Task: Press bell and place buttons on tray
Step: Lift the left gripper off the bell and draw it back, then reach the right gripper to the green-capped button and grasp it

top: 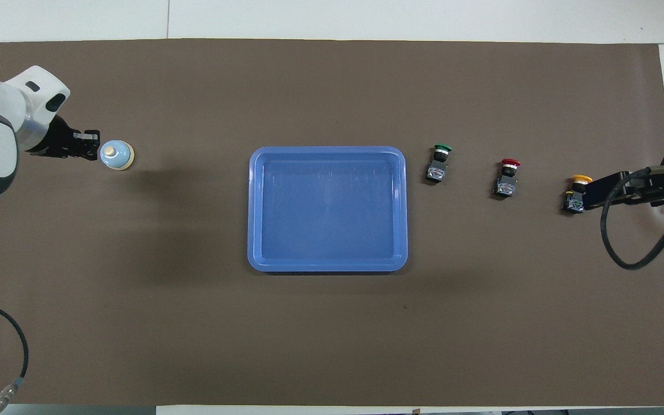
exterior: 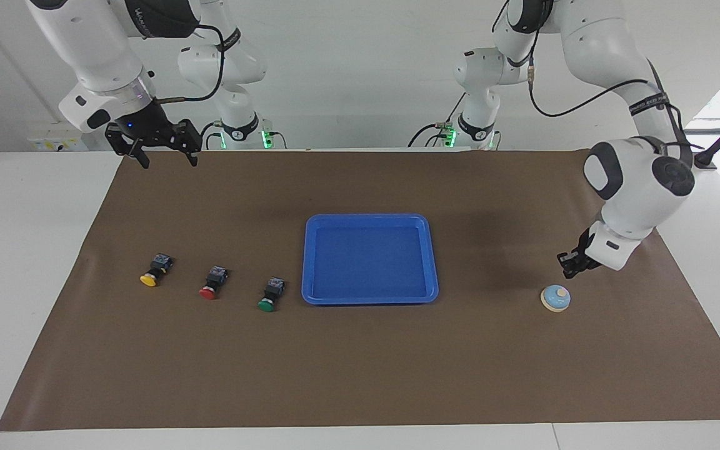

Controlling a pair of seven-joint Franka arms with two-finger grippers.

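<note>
Brown paper (exterior: 360, 375) is covering the white table (exterior: 22, 250). From across it, the left gripper (exterior: 571, 264) is hanging just above the bell (exterior: 555, 298), apart from it; I cannot tell its fingers' state. The right gripper (exterior: 166, 152) is waiting high, fingers spread. From overhead, the tray (top: 327, 266) is lying mid-table, the green button (top: 438, 163), red button (top: 506, 178) and yellow button (top: 575, 195) lined up toward the right arm's end.

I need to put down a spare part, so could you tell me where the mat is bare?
Bare: the stretch between the tray and the bell, and the mat nearer the robots. Crowded: the buttons beside the tray, and round the bell, where the left gripper hovers.
</note>
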